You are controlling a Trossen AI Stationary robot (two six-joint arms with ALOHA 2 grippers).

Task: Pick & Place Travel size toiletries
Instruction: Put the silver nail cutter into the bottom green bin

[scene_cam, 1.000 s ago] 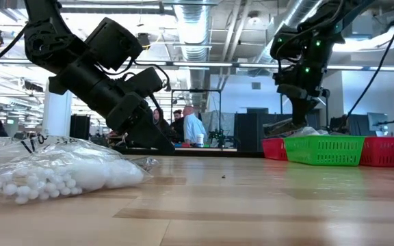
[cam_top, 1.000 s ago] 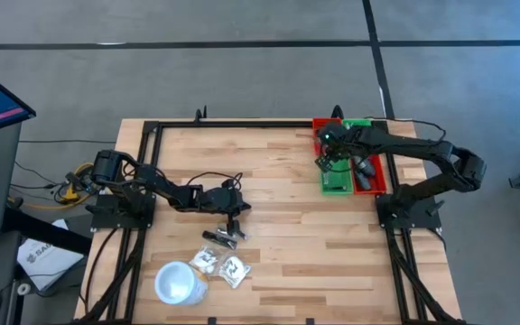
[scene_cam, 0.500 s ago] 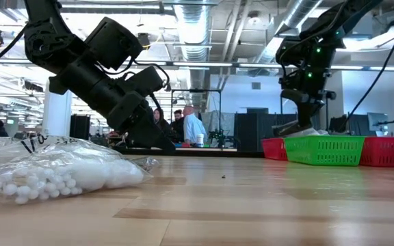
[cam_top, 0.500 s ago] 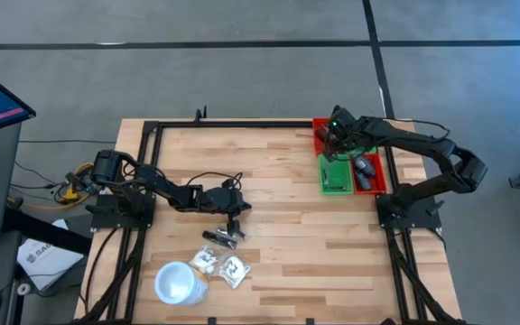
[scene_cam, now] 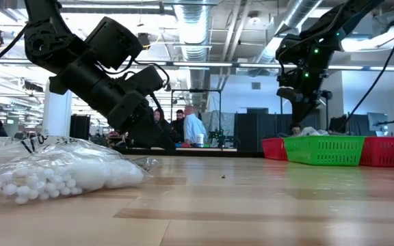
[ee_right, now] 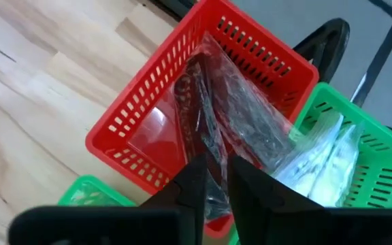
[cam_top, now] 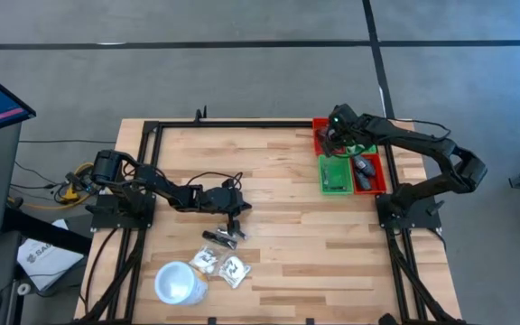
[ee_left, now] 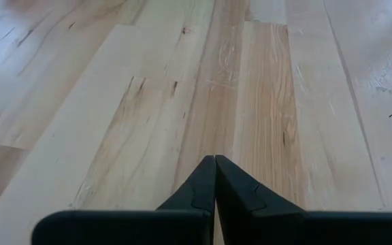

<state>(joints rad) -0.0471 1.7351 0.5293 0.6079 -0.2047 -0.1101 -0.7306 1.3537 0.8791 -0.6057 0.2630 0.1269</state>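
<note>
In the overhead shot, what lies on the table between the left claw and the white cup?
In the high view, a dark grey tube and two clear sachets lie between the left claw and the white cup.

Clear sachet (ee_right: 240, 126) apparently inside red basket (ee_right: 131, 129).

- My high view looks straight down on the whole table (cam_top: 278, 217).
- Low view sits at tabletop height, facing the room.
- Wrist views hug the wood and the baskets (ee_right: 182, 116), which both wider views share too.
</note>
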